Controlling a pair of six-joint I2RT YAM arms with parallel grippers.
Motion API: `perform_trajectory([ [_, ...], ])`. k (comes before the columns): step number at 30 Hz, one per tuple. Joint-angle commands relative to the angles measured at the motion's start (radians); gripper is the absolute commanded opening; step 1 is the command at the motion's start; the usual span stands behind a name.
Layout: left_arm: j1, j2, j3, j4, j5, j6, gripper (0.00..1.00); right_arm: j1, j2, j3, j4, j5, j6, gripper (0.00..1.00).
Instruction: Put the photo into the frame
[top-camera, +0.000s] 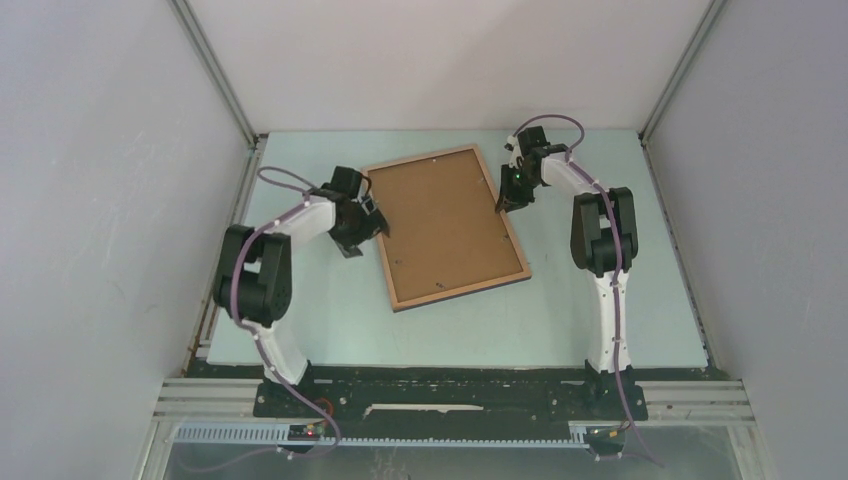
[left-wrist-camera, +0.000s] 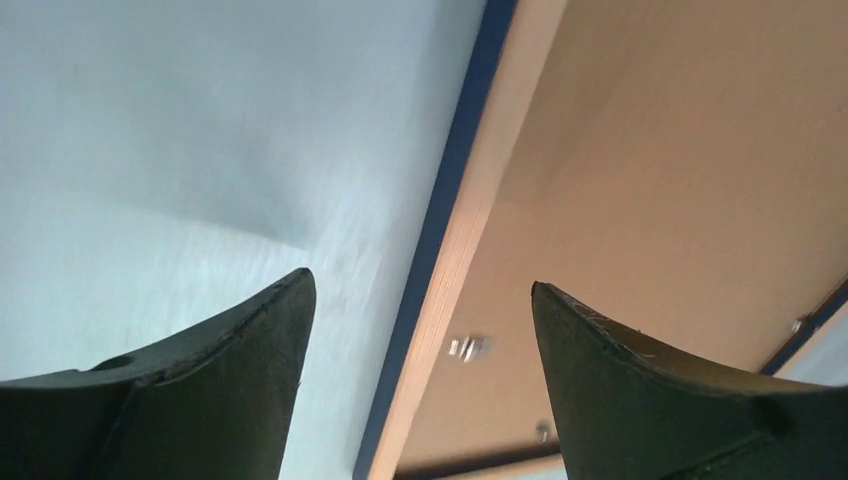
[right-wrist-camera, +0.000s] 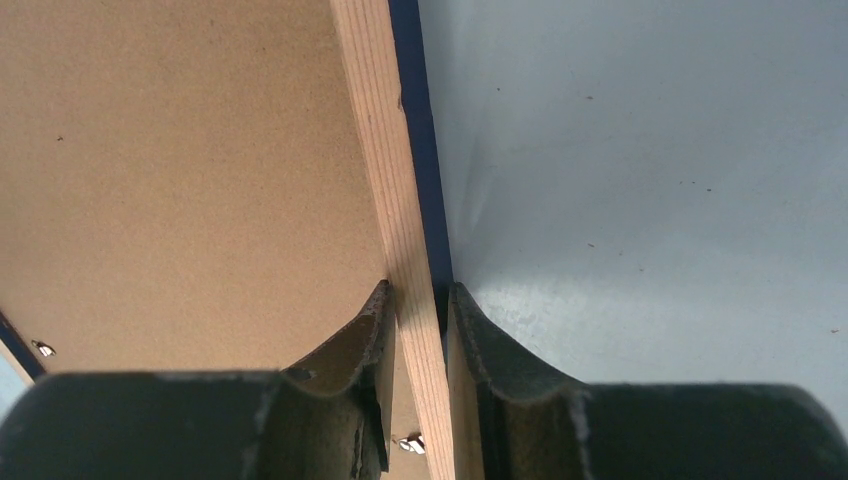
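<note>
The right fingers (right-wrist-camera: 490, 350) pinch the long right rail of the frame (top-camera: 445, 228), while the left fingers (left-wrist-camera: 230, 350) stand wide open over its left edge, holding nothing.

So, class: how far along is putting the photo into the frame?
Done: the thin light-brown wooden frame lies back up. In hand: the right gripper clamps one long edge; the left gripper stands open astride the other. Left: no photo shows, so insertion is unconfirmed.

Light-brown grained frame (right-wrist-camera: 378, 150), plain brown backing board (right-wrist-camera: 180, 170), pale blue-grey table (right-wrist-camera: 650, 180)
</note>
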Motion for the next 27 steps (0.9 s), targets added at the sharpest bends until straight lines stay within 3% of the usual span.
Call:
perform_trajectory([
  [1, -0.082, -0.199, -0.179, -0.041, -0.055, -0.254, 0.84, 0.001, -0.014, -0.019, -0.052, 0.034, 0.01, 0.0],
  [5, -0.103, -0.189, -0.253, -0.028, 0.04, -0.418, 0.76, 0.007, -0.016, -0.017, -0.057, 0.047, 0.003, 0.0],
  [9, -0.116, -0.125, -0.224, -0.066, 0.071, -0.48, 0.72, 0.012, -0.014, -0.014, -0.058, 0.048, 0.0, 0.0],
  [18, -0.136, -0.062, -0.158, -0.108, 0.027, -0.558, 0.8, 0.018, -0.014, -0.01, -0.059, 0.044, -0.009, 0.0],
  [27, -0.167, -0.042, -0.106, -0.228, -0.111, -0.691, 0.76, 0.018, -0.013, -0.006, -0.064, 0.046, -0.012, 0.0],
])
